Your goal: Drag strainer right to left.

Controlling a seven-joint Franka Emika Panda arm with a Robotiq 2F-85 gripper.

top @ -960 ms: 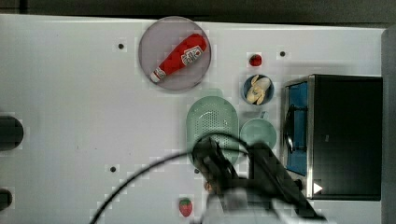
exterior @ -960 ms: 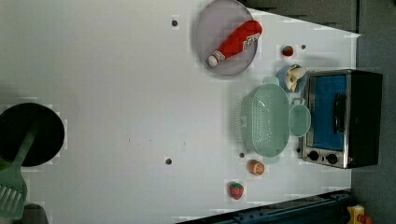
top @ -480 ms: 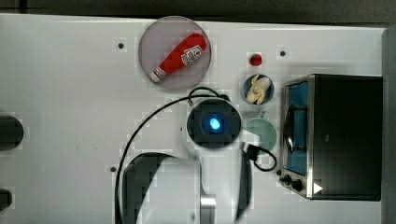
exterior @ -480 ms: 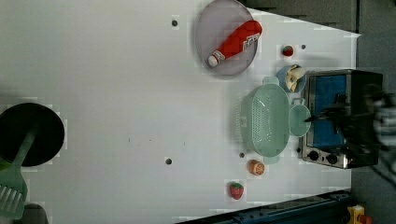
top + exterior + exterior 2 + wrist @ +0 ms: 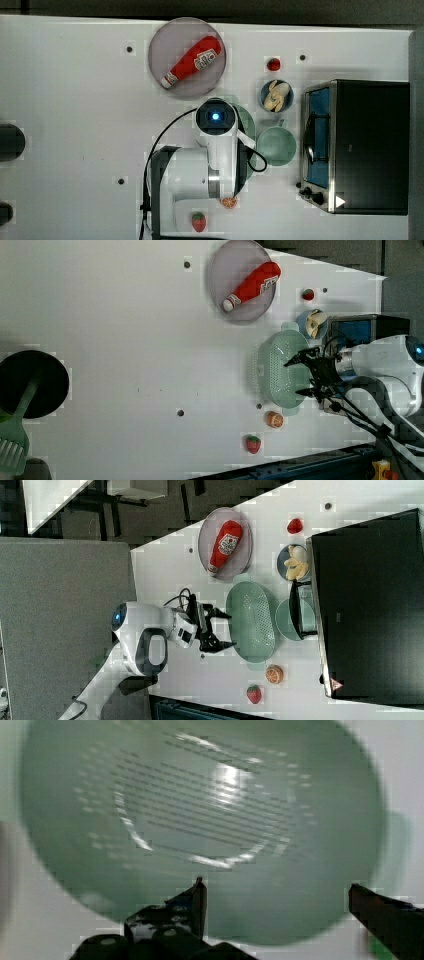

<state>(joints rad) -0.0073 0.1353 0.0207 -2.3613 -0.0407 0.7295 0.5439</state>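
Your gripper (image 5: 303, 376) hangs over the strainer (image 5: 280, 367) with its fingers spread apart and holding nothing, right of centre in the left view. Working across that frame from the left: the black pan (image 5: 31, 385) and green spatula (image 5: 12, 442) sit far off at the left edge, and a broad bare stretch of the white table (image 5: 125, 325) lies between them and the strainer. The grey plate (image 5: 242, 282) with the ketchup bottle (image 5: 252, 284) is in the upper middle, near the strainer's upper tab. To my eye, you should lower one finger inside the far wall, hook it, and pull straight toward the left view's left, staying below the plate. Just to the right stands the green cup (image 5: 276, 145); leave it undisturbed.
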